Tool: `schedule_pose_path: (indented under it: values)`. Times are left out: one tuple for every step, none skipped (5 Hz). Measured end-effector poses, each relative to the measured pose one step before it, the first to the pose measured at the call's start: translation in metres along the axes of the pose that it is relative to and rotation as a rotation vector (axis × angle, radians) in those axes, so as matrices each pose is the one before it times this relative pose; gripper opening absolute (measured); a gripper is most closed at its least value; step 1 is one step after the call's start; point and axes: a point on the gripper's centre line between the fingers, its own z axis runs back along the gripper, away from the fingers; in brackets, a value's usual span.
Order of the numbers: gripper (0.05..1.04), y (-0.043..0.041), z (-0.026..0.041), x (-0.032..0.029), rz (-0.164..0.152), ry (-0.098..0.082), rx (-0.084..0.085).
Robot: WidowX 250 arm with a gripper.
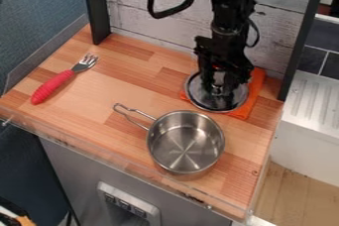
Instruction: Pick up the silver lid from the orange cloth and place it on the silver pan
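The gripper (218, 87) is at the far right of the tabletop (102, 108), hanging down from the arm (228, 17) over the middle of the lid (198, 96). It is right at the lid's knob, but whether it is clenched on that knob or released around it cannot be told. The lid is round, with a shiny rim, and lies flat or nearly so over an orange mat (257, 84), whose corners stick out around it; whether the two touch is unclear.

Just on the near side of the lid, a bit to the left, the metal pot (186, 143) stands upright and uncovered, its wire handle (132, 114) pointing to the far left. At the left, well apart from both, a fork (54, 85) lies aslant, its red grip toward the near left and its metal tines toward the far right. Pale planks (149, 9) rise behind the tabletop.
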Motion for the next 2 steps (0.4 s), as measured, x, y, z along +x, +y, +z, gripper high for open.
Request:
schedule_pose_path:
  values:
    - [0.364, -0.00004, 0.00000, -0.00024, -0.0184, 0.0015, -0.0003]
    - [0.285, -0.00182, 0.00003, -0.00034, -0.0139, 0.0030, -0.0080]
